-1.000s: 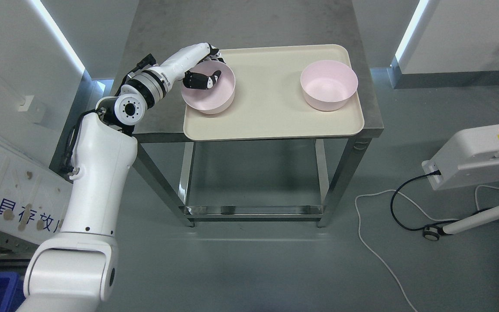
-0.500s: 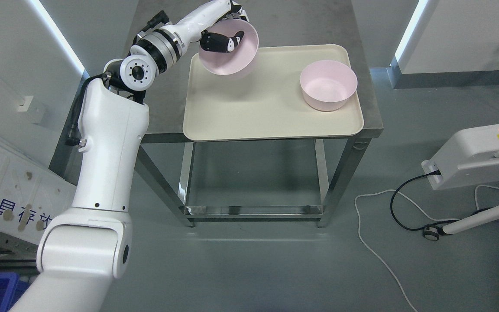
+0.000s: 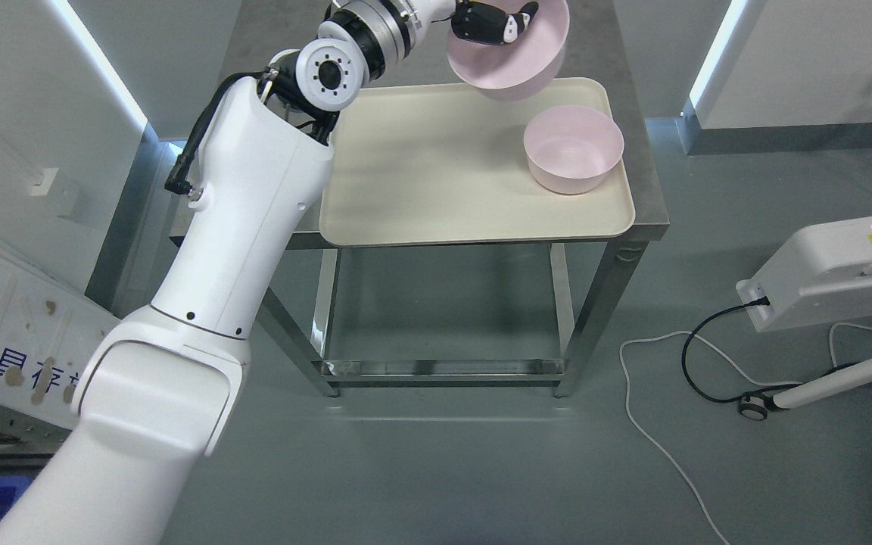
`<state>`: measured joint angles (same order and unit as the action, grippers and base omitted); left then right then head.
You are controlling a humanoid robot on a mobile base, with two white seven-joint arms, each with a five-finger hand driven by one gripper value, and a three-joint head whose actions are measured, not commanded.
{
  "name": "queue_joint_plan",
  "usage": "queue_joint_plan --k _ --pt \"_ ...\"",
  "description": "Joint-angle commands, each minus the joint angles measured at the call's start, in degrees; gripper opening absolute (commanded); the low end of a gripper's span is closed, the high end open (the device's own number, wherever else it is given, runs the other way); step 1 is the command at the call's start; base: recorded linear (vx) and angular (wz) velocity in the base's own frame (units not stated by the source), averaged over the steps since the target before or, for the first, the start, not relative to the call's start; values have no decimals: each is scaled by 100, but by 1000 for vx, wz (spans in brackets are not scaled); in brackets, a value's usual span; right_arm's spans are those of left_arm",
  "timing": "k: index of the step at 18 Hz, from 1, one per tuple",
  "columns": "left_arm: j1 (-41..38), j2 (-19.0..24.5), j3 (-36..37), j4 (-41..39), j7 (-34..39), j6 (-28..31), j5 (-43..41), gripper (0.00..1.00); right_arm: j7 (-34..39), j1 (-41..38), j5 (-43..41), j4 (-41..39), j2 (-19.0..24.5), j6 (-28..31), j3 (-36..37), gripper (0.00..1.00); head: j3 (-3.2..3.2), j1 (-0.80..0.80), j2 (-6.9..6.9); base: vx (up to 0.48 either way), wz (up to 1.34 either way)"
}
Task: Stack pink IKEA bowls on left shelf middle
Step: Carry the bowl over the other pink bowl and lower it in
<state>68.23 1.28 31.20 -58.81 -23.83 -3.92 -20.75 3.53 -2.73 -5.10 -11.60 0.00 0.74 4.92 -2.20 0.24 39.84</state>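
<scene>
The robot's white left arm (image 3: 247,189) rises from the lower left and reaches across the near left corner of the stainless steel table (image 3: 644,204). On the table lies a cream rectangular plastic tray (image 3: 421,182), and near the tray's far right corner sits a round pink plastic bowl (image 3: 574,148), upright. Farther back, above the tray's far edge, the black-fingered left hand (image 3: 490,21) grips a second pink bowl (image 3: 512,53) by its rim, fingers curled inside the bowl at its left side. This held bowl is lifted clear of the tray, tilted, and hangs just beyond and left of the resting bowl, apart from it.
</scene>
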Motion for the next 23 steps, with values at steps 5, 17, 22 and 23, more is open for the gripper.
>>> queue_joint_plan --k 5,17,22,23 --pt "208 -28 2198 334 985 199 668 6 -2 1 0 0 -100 -4 0 100 0 0 0 0 0" --pt "217 -28 1741 1284 1267 181 589 8 -2 -8 0 0 -100 -4 0 100 0 0 0 0 0" --pt "217 -28 1425 1451 1057 146 422 8 -2 1 0 0 -100 -4 0 100 0 0 0 0 0" --pt "217 -28 1398 1434 977 137 422 8 -2 1 0 0 -100 -4 0 100 0 0 0 0 0"
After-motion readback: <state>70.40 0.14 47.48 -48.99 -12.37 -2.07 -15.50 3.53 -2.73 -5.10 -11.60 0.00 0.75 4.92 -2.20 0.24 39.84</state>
